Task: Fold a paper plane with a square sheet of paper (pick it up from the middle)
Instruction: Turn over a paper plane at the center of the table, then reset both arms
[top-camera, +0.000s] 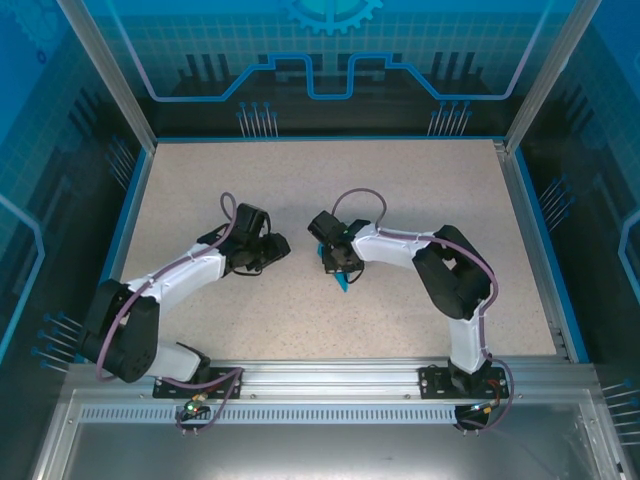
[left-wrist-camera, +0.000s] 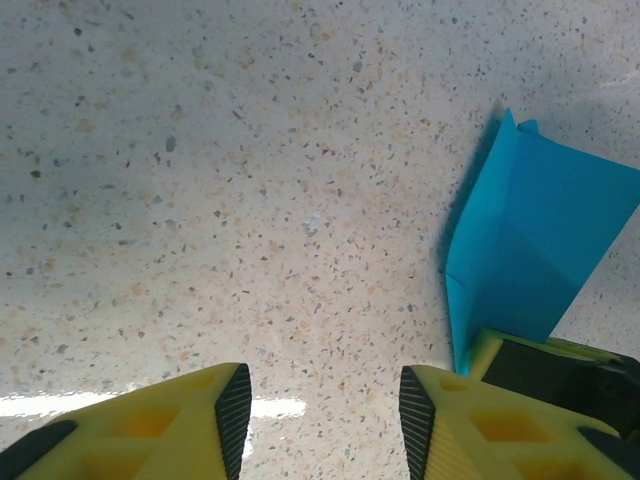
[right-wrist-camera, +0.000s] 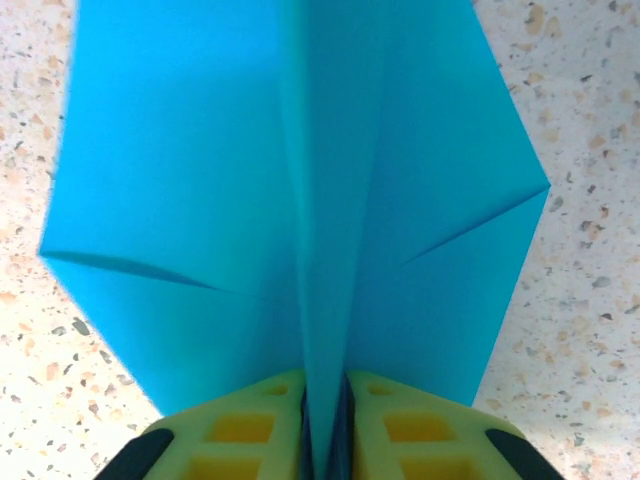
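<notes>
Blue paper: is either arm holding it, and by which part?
Yes. The right gripper pinches the blue paper by its raised middle crease; the left gripper holds nothing.

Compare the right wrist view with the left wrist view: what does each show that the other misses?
Right wrist: the right gripper pinching the paper plane by its centre fold, creased wings spreading to both sides. Left wrist: the left gripper open with nothing between its fingers, above bare table. Both: the teal paper plane, the speckled table and the right gripper's yellow fingers.
</notes>
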